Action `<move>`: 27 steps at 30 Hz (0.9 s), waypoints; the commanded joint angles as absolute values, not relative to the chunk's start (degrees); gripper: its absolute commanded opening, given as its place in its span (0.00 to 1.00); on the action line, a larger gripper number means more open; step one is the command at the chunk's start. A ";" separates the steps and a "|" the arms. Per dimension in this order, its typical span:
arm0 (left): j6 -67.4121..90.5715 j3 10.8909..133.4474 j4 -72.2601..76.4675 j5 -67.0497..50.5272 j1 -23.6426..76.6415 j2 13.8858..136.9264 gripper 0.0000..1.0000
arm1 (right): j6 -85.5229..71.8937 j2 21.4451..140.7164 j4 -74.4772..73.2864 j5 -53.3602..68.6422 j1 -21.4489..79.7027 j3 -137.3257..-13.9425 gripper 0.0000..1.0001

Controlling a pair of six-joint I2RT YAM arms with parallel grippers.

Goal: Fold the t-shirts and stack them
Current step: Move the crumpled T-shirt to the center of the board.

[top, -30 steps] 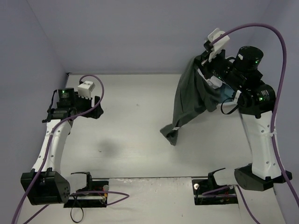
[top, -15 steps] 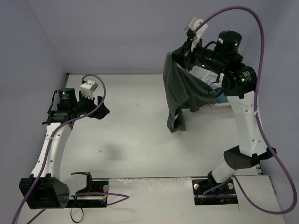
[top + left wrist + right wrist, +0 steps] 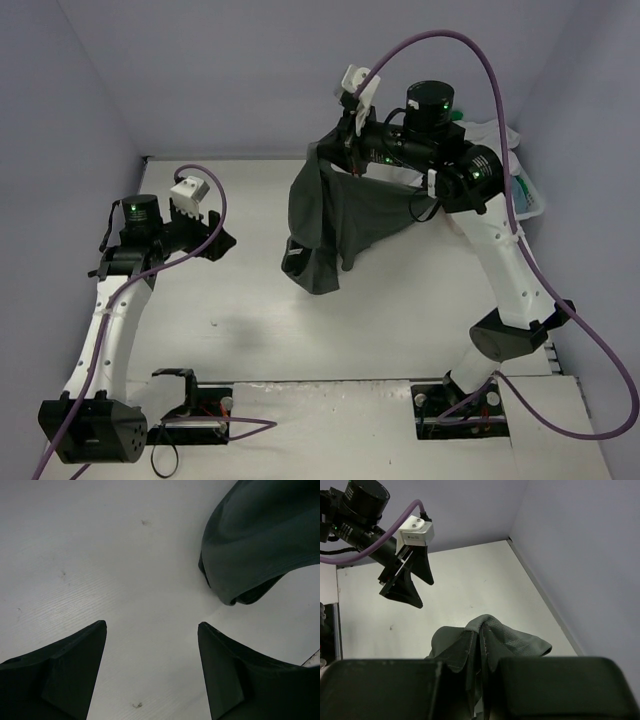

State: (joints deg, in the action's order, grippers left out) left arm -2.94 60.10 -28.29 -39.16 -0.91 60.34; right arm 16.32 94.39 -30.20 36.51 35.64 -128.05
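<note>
Dark grey t-shirt (image 3: 335,215) hangs bunched under the right gripper (image 3: 350,145), which is clamped on its top edge above mid-table; left gripper (image 3: 218,232) gapes empty, well apart. White basket (image 3: 510,140) far right, contents mostly hidden

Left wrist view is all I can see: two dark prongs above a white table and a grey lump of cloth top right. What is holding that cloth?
Observer: The right arm; its jaws are shut on a bunched fold of the dark grey t-shirt, which hangs below them.
Operator: Any more shirts around?
Observer: A white basket stands at the far right with something teal inside; I cannot tell what.
Operator: And my prongs?
Observer: They are the jaws of the left arm, reaching in from the left.
</note>
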 commanded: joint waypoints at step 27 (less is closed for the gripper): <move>-5.89 53.96 -23.73 -36.47 -0.62 54.40 0.51 | 31.55 91.41 -22.68 13.37 51.59 -136.50 0.00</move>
State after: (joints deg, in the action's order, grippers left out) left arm -5.45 51.31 -26.70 -36.38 -0.86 53.98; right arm 29.32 97.56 -29.80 15.84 51.75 -133.56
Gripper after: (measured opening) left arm 0.511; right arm 0.005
